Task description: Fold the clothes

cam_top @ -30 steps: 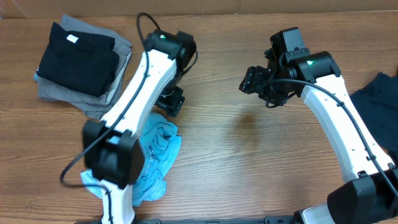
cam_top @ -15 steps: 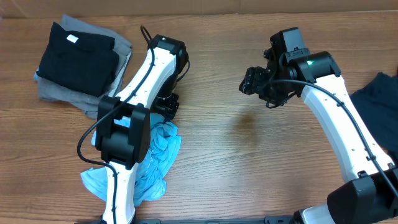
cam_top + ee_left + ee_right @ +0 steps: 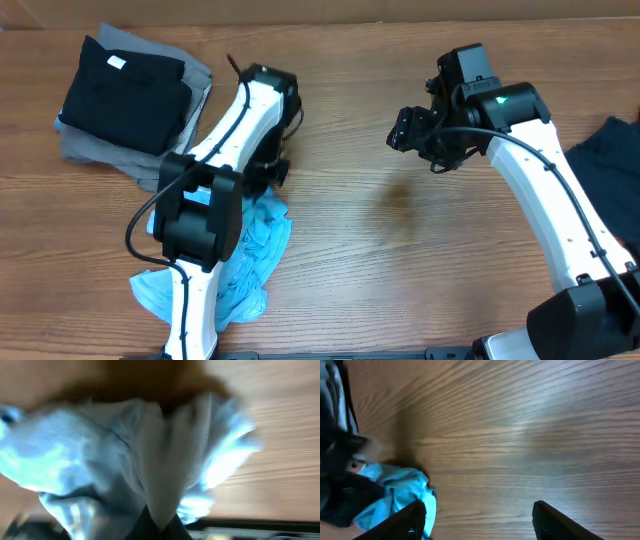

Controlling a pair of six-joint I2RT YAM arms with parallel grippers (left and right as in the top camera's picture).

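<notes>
1. The left gripper [image 3: 270, 172] is down at the top edge of the light blue T-shirt [image 3: 255, 250], and its jaws are pressed together on a bunch of that cloth.
2. In the left wrist view the light blue T-shirt [image 3: 125, 460] fills about half the picture, blurred, with its folds drawn in toward the dark fingers at the bottom centre.
3. The T-shirt lies crumpled on the wooden table [image 3: 400, 260], left of centre near the front edge, partly hidden under the left arm.
4. The right gripper [image 3: 405, 130] hangs over bare wood on the right half, well apart from the blue cloth, with its jaws spread and nothing between them.
5. Its own camera confirms that: both fingers of the right gripper [image 3: 480, 517] show at the bottom corners with only wood grain between them, and the light blue T-shirt [image 3: 400, 490] sits off at the lower left.
6. At the back left corner a folded black shirt [image 3: 125, 90] rests on top of a grey shirt [image 3: 90, 150], in a stack.
7. At the far right edge a dark navy garment [image 3: 610, 160] lies on the table, partly out of frame.
</notes>
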